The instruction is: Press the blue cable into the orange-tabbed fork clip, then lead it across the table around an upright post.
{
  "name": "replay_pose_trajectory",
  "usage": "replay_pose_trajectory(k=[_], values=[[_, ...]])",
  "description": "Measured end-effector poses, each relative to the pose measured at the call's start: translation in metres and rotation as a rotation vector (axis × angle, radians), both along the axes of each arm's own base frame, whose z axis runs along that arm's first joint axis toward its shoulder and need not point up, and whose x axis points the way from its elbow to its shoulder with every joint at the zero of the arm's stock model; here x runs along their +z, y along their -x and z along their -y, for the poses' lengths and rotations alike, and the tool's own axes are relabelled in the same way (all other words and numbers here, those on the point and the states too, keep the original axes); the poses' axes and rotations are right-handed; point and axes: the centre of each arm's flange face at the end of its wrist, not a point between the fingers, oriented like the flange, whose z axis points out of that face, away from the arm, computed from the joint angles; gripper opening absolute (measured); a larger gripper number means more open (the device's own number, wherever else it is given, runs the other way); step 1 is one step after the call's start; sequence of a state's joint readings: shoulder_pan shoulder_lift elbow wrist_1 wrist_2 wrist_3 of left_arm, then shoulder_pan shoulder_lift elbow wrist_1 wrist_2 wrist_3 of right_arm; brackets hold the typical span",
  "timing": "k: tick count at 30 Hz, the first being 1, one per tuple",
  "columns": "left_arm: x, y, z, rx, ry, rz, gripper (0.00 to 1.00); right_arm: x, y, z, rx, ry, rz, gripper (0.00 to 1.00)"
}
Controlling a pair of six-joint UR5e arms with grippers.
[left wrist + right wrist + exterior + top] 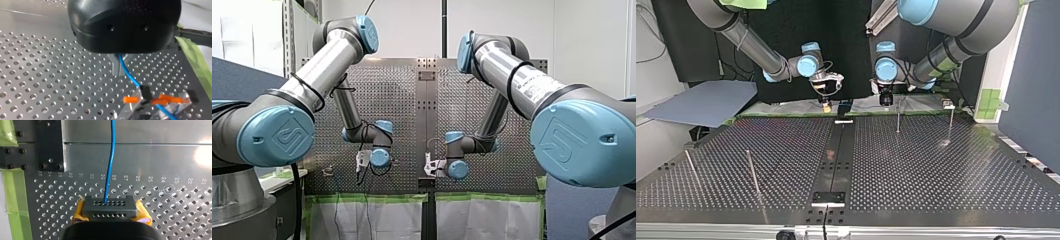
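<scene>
left hand (118, 72) pinches blue cable (130, 78) (it runs to orange-tabbed clip (160, 100)) | right hand (110, 216) clamps black connector (110, 206)

1. Cable (127, 72) runs from the left gripper (117, 71) through the clip (160, 100) on the table (50, 82).
2. Its plug (110, 205) sits in the right gripper (110, 213).
3. In the top view, two posts (898, 120) stand far right and two posts (753, 172) stand near left.

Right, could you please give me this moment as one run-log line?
step: press-in; right gripper: shut on black connector; left gripper: just behind orange-tabbed fork clip; cable: runs across clip
</scene>
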State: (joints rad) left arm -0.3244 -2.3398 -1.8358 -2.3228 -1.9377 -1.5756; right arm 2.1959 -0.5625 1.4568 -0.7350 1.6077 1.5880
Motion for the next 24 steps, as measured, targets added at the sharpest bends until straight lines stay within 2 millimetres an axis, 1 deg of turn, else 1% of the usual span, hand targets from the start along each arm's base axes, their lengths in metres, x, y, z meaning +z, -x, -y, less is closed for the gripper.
replay_pose_trajectory(k=[11,15,17,20,24], values=[[0.000,0.001,0.001,-0.010,0.005,-0.005,0.00,-0.001,0.000,0.000,0.000,-0.004,-0.002,0.00],[0.000,0.003,0.003,-0.013,-0.001,-0.014,0.00,0.003,-0.001,0.004,-0.004,-0.006,-0.005,0.00],[0.000,0.004,0.004,-0.016,-0.005,-0.016,0.00,0.008,-0.002,0.008,-0.013,-0.005,-0.007,0.00],[0.007,0.005,0.007,-0.021,-0.008,-0.018,0.00,0.019,-0.003,0.013,-0.031,-0.001,-0.014,0.00],[0.026,0.008,0.014,-0.028,-0.001,-0.004,0.00,0.039,-0.003,0.016,-0.041,0.001,-0.019,0.00]])
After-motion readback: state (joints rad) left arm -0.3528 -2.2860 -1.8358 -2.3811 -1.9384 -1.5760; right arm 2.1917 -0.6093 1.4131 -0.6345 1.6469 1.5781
